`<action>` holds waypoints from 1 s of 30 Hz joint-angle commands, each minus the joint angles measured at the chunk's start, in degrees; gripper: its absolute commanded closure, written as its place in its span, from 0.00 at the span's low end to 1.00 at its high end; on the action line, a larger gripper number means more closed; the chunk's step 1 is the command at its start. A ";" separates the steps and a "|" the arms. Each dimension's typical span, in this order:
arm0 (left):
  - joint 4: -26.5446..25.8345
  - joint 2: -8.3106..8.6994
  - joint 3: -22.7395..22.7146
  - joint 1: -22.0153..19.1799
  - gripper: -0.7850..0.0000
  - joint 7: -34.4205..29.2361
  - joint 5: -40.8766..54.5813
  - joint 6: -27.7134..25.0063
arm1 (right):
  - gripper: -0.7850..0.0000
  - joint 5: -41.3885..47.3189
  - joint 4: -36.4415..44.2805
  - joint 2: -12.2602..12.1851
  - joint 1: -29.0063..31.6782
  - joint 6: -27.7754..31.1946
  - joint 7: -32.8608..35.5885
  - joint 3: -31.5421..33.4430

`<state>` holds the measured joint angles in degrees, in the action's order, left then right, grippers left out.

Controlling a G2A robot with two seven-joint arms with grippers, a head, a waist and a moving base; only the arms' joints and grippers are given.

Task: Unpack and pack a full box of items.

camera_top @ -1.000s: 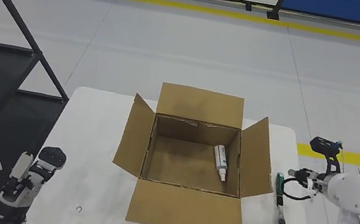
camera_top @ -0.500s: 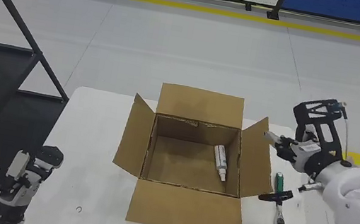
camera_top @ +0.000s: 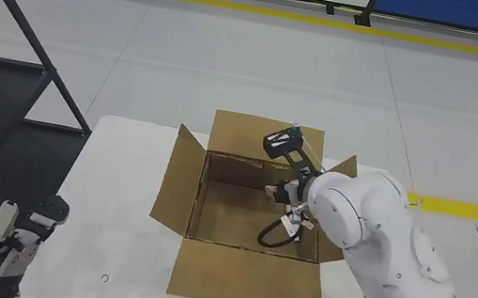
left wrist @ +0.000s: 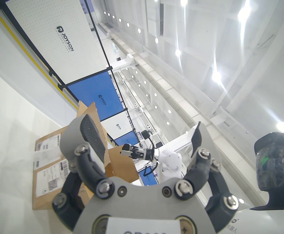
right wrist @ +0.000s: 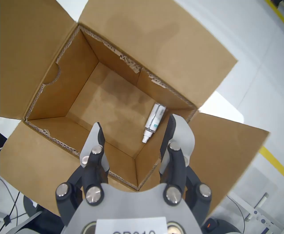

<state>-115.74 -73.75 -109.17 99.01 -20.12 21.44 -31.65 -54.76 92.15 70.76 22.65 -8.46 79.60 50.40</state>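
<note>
The right pincer (right wrist: 135, 121) hangs released and empty over the open box (right wrist: 64, 84), jaws spread wide. Just below and slightly beyond its fingertips, the spray bottle (right wrist: 153, 123) lies flat on the box floor, close along a side wall, nozzle end nearest the pincer. It looks light and stiff, with a smooth, probably slippery plastic body and a thin nozzle as the weak part. The safest hold is likely across the labelled barrel near its middle, though the wall leaves one finger little room. Well apart, on the other side of the box, the left pincer (left wrist: 143, 127) points upward, released and empty.
</note>
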 commanded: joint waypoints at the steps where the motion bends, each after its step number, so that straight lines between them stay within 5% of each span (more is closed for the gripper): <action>1: 0.25 0.02 -0.10 -0.11 0.00 -0.09 0.12 0.13 | 0.28 0.82 -5.28 0.84 -1.29 -1.41 -0.74 -2.02; 17: 1.20 0.21 -0.78 -1.08 0.00 -1.17 0.50 0.94 | 0.09 4.41 -30.05 6.44 -4.71 -3.07 -6.97 -11.33; 30: 1.42 0.29 -1.36 -1.29 0.00 -1.09 0.20 1.23 | 0.13 3.13 -40.09 10.76 -7.17 -5.86 -10.06 -15.80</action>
<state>-114.32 -73.45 -110.50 97.70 -21.30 21.66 -30.39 -51.44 52.73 81.15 15.75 -14.05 69.54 34.98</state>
